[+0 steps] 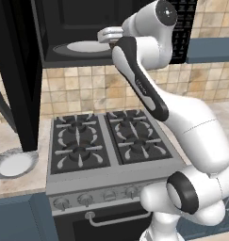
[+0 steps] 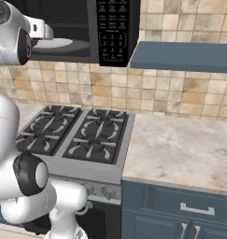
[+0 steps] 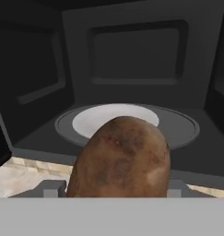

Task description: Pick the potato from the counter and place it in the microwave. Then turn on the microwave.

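The brown mottled potato point(image 3: 120, 159) is held between my gripper's point(image 3: 115, 188) fingers, just outside the front sill of the microwave point(image 3: 136, 55). The white round plate on the turntable point(image 3: 114, 117) lies right behind it inside the dark cavity. From the left base view my gripper point(image 1: 106, 35) reaches into the open microwave point(image 1: 64, 21) at the edge of the turntable point(image 1: 85, 46). The microwave door point(image 1: 17, 70) hangs open to the left. In the right base view the gripper point(image 2: 42, 29) is level with the turntable point(image 2: 59, 44), left of the keypad point(image 2: 112, 32).
A black gas stove point(image 1: 102, 141) sits directly below the microwave. The beige counter point(image 2: 180, 140) stretches to its right under a blue-grey cabinet point(image 2: 180, 56). A grey plate point(image 1: 14, 164) rests on the counter point(image 1: 12, 188) left of the stove, beneath the open door.
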Controlling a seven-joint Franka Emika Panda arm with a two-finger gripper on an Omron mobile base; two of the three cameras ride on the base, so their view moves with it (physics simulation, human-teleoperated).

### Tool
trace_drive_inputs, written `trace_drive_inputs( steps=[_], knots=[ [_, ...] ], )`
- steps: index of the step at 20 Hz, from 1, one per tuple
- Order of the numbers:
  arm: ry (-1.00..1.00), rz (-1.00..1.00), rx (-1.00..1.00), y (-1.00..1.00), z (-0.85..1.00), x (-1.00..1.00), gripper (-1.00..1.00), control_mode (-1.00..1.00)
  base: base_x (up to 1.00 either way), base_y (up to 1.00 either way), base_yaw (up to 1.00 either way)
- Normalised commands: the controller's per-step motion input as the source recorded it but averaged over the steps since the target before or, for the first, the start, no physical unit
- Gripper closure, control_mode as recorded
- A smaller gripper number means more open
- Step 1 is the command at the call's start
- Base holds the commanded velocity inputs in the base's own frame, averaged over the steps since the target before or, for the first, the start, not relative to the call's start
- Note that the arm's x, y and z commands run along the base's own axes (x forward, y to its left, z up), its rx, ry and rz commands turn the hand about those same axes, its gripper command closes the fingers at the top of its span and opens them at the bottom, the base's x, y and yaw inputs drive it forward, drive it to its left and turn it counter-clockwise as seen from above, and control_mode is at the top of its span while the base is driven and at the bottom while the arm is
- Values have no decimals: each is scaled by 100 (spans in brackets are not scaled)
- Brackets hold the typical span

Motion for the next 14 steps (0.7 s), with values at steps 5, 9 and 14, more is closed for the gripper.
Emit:
trace_drive_inputs(
  steps=[5, 9, 14],
  knots=[
    [0, 0, 0, 17, 0, 42, 100, -100, 0, 0, 0],
    [1, 0, 0, 4, 0, 32, 100, -100, 0, 0, 0],
    [1, 0, 0, 0, -1, 18, 100, -100, 0, 0, 0]
  ],
)
